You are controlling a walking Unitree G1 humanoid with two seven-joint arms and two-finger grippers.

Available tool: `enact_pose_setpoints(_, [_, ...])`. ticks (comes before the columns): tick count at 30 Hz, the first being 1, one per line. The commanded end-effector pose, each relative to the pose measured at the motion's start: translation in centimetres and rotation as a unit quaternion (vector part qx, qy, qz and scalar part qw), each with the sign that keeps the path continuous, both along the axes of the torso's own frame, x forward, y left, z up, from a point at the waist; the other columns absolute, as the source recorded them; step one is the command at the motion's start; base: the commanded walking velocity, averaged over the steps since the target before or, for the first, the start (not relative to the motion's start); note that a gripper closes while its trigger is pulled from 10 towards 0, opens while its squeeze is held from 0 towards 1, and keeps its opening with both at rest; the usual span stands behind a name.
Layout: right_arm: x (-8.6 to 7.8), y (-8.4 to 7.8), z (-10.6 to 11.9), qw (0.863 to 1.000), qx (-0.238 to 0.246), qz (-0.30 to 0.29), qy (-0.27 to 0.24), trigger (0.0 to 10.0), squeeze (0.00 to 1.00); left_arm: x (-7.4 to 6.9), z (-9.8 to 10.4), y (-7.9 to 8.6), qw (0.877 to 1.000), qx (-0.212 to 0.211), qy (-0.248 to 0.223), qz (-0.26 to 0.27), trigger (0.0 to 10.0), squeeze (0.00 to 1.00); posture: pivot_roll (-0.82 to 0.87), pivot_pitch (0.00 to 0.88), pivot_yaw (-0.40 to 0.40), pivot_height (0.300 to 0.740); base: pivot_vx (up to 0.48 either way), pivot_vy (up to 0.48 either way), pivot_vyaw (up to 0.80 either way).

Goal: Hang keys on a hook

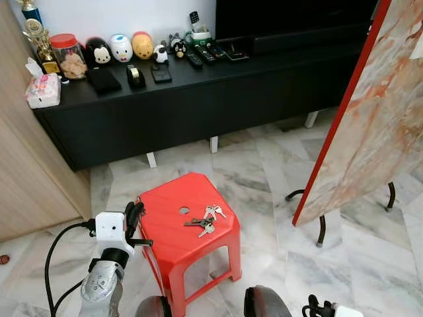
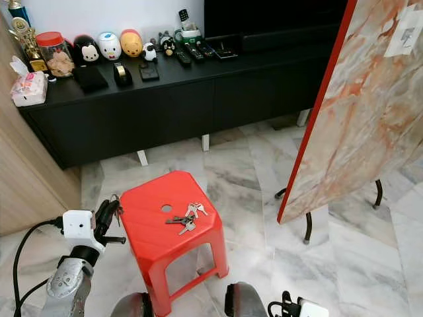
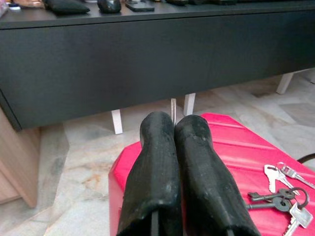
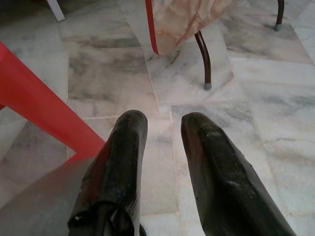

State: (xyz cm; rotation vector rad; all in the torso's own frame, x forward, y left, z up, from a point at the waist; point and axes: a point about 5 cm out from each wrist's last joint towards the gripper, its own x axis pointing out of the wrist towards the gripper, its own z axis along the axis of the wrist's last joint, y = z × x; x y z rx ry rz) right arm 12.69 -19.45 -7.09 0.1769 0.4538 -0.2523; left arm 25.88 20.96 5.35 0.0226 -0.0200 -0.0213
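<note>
keys (image 1: 205, 221) lie on red stool (image 1: 165, 241) top, near centre hole; left end effector (image 1: 134, 214) fingers closed on other keys at stool's left edge; right end effector (image 4: 162, 128) fingers apart, low above marble floor (image 1: 370, 251)

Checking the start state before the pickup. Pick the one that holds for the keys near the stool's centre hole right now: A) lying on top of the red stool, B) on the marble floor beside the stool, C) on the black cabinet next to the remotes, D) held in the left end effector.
A: the keys lie loose on the flat top of the red stool, while the left end effector holds other keys at the stool's edge.
</note>
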Motion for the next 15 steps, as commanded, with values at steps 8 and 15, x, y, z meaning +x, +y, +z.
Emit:
enact_pose_setpoints(8, [7.3,-4.2,3.0,0.999,-0.014,-0.016,-0.028,10.0,0.00,0.1,0.4,-0.1,1.000,-0.002,0.000,0.000,10.0,0.00,-0.05,0.000,-0.011,0.690,0.000,0.000,0.00])
enact_pose_setpoints(15, [7.3,-4.3,2.8,1.000,-0.012,-0.014,-0.015,10.0,0.00,0.2,1.0,-0.6,1.000,0.007,-0.005,-0.016,10.0,0.00,-0.05,0.000,0.001,0.740,0.000,0.000,0.00])
